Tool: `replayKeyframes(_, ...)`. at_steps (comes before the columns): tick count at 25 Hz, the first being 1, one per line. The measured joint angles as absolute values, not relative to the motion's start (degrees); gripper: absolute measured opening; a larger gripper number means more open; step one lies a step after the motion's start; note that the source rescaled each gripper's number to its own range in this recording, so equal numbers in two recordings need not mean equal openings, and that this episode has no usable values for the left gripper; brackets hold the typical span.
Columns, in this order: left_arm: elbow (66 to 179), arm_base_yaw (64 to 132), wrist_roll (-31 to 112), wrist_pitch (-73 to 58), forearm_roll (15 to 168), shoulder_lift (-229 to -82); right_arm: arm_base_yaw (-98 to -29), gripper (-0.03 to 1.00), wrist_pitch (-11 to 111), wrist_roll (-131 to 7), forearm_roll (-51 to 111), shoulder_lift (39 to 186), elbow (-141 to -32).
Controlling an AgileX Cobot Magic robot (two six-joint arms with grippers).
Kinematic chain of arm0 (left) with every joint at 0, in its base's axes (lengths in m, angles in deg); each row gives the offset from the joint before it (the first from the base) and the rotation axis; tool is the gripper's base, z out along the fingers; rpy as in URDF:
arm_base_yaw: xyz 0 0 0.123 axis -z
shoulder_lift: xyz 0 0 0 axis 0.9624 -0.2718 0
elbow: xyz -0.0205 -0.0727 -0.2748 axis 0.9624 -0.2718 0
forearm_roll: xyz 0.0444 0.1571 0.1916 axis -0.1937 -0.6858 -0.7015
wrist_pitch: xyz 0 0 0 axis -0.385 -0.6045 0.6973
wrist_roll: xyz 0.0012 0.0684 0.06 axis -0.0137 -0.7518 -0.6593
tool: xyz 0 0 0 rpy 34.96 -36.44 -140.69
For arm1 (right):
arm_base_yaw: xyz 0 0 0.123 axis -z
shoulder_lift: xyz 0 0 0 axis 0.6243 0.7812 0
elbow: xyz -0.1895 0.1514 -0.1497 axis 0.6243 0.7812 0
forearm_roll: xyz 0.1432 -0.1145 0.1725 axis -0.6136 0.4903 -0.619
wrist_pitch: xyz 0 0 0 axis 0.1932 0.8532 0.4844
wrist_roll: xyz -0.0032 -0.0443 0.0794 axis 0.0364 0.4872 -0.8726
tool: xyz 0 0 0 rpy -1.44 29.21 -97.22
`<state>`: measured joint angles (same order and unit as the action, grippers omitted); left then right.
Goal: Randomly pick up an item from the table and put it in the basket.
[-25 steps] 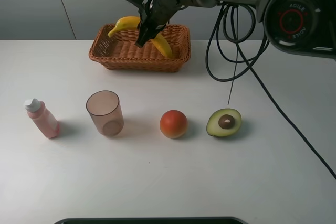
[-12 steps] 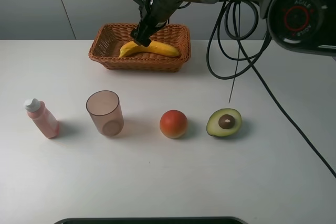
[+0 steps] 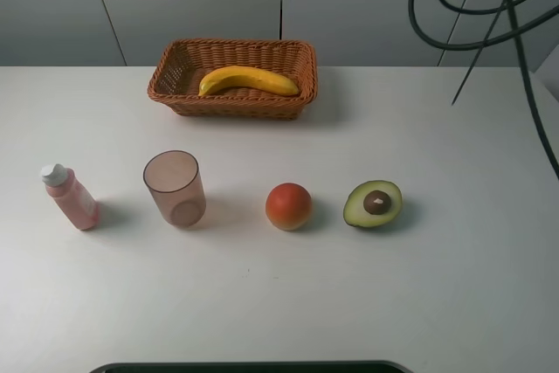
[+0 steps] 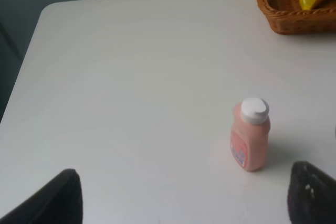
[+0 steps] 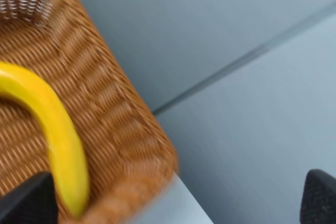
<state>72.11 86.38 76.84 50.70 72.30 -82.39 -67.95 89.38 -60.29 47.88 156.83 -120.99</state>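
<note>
The table [image 3: 454,294] is seen as a wide white surface, with the basket [image 3: 166,85] set near its far edge and a row of small things placed toward the front. The banana [image 3: 249,80] is laid lengthwise inside the basket, resting on the woven floor and gripped by nothing, so the placing is judged done and only the clearing of the arm is left. The right gripper [image 5: 173,203] is shown with its fingers spread wide and nothing between them, over a corner of the basket. That retreat is best made upward and away from the flared rim, with the hanging cables [image 3: 472,15] kept off the wicker so that neither basket nor banana is dragged. The left gripper [image 4: 184,198] is likewise spread and empty, held well above the left part of the table, whose side edge and rounded corner are close by. A broad bare band is left between the basket and the front row, and more to the right of the avocado [image 3: 373,203]. Less room is offered among the cup [image 3: 175,188], the orange-red fruit [image 3: 288,206] and the pink bottle [image 3: 70,197], the last judged easily toppled.
</note>
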Motion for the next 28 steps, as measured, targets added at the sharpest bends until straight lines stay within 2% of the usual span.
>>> replayKeyframes(7,72.1,86.4,76.8,50.7,72.3,-82.4,-59.0,1.0,108.6,-60.3,47.4,143.4,-121.1)
replayKeyframes(14,72.1,86.4,76.8,50.7,72.3,-82.4,-51.1,1.0,110.3,-62.0,46.4,128.7,-114.7)
replayKeyframes(23,72.1,86.4,76.8,50.7,72.3,-82.4,-42.7,1.0,110.8,-64.9,46.3,102.1,-86.9)
replayKeyframes(28,72.1,86.4,76.8,50.7,72.3,-82.4,-41.1,1.0,110.9,-68.9,46.3,85.1,-72.5)
